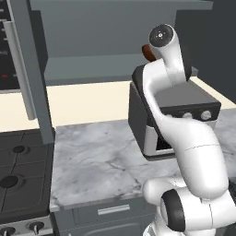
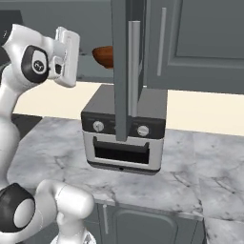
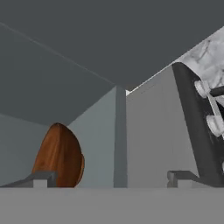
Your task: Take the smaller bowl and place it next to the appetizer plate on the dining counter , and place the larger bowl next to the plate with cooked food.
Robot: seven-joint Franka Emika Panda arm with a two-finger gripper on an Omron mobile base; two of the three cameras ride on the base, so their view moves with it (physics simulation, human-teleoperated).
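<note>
Hand view: my jaws stand spread wide, empty, the smaller bowl [image 3: 59, 155] just beyond one fingertip [image 3: 40, 179].

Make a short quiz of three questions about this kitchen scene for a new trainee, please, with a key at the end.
1. True or false: the gripper is closed on the smaller bowl.
2. Which appliance stands on the marbled worktop under the open cabinet? A) a toaster oven B) a kettle C) a blender
3. In the hand view, on which side of the gripper does the brown bowl appear?

Key
1. False. The jaws stand wide apart and hold nothing.
2. A. The toaster oven, with three knobs on its front.
3. Near the left fingertip; whether they touch cannot be told.
</note>
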